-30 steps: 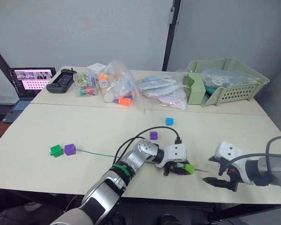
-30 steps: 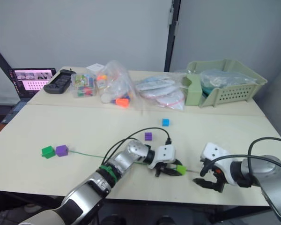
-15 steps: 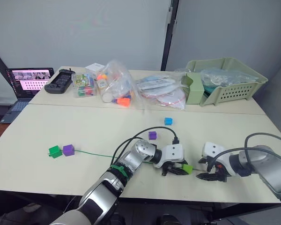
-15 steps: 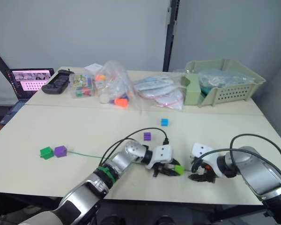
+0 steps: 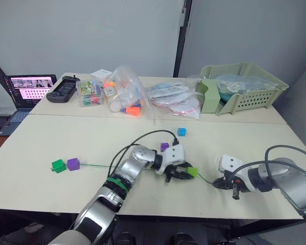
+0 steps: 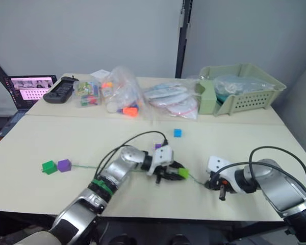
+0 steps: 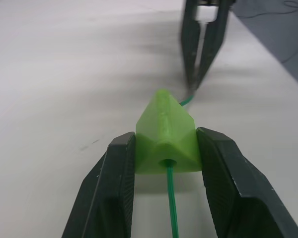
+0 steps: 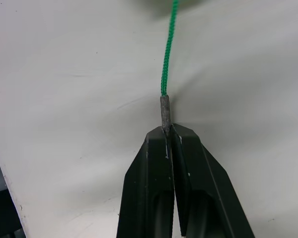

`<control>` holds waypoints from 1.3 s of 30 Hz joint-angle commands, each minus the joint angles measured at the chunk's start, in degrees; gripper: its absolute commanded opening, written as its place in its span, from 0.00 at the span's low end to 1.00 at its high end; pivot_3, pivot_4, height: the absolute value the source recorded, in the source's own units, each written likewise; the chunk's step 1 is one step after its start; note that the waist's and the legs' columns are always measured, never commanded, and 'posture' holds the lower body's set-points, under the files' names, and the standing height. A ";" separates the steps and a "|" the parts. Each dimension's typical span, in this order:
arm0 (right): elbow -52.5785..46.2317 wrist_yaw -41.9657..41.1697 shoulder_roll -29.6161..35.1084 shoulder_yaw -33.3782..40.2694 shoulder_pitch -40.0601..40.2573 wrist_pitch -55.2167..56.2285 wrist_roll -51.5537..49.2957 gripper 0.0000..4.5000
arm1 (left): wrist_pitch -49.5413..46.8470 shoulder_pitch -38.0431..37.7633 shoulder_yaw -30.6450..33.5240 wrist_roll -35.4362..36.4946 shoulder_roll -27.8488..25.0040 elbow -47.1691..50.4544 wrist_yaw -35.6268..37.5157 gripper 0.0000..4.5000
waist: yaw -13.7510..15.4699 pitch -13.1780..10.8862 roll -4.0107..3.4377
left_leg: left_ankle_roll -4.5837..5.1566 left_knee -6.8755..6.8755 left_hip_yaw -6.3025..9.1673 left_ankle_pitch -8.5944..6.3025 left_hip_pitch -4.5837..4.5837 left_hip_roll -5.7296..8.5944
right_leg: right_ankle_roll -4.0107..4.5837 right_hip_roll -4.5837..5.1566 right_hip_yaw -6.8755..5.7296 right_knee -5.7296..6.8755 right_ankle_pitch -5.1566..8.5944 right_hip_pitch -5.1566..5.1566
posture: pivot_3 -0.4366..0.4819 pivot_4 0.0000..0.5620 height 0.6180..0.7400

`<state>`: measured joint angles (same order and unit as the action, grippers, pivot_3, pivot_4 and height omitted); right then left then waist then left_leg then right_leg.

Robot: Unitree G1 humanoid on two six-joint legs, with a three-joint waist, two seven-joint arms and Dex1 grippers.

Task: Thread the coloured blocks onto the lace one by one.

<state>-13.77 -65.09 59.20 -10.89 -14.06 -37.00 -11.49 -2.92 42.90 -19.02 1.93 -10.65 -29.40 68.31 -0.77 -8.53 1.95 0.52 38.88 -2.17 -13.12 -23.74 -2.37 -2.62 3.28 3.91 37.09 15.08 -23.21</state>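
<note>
Bare table [image 5: 255, 148] lies open between tools and basket [image 5: 245, 87].

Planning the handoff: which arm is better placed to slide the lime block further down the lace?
Left. Its end effector already clamps the lime block with the lace through it; the right end effector is shut on the lace tip, likely just anchoring.

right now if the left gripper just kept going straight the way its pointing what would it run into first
Most likely the right gripper, which stands straight ahead of the left gripper along the lace. The left one holds the lime green block. Depth between them is unclear.
</note>
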 commanded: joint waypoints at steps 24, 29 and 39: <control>-0.02 -1.72 -5.53 -4.53 -6.59 -2.68 0.64 0.00 | 9.00 -16.30 16.15 4.63 -46.29 -5.69 15.39 0.30 | -0.38 -0.01 0.00 | -0.01 -0.12 -0.38 -0.01 0.13 -0.47 | 0.36 -0.16 -0.12 0.10 0.04 -0.18 | 0.48 0.27 0.94; 0.34 -2.31 -6.02 -4.83 -7.17 -2.98 0.68 0.00 | 8.88 -13.48 17.70 5.16 -46.68 -9.89 14.81 0.53 | -0.32 -0.01 0.00 | -0.01 -0.24 -0.56 -0.01 0.23 -0.52 | 0.43 -0.17 -0.10 0.15 0.05 -0.25 | 0.48 0.27 0.94; -1.27 -2.28 -5.85 -3.86 -6.39 -4.47 -0.07 0.00 | -0.53 -7.67 19.20 11.57 -45.41 0.26 20.69 0.99 | 0.06 0.00 0.24 | -0.02 0.02 -0.64 0.00 -0.42 -0.48 | 0.43 -0.13 -0.08 0.60 0.05 -1.01 | 0.48 0.27 0.94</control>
<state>-13.46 -67.37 53.09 -15.23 -20.95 -40.82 -10.55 -1.31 33.65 -1.06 10.87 -56.37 -33.23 87.86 -0.71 -8.52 2.20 0.50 38.90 -2.82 -13.12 -24.16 -2.85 -2.19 3.15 3.83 37.70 15.13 -24.21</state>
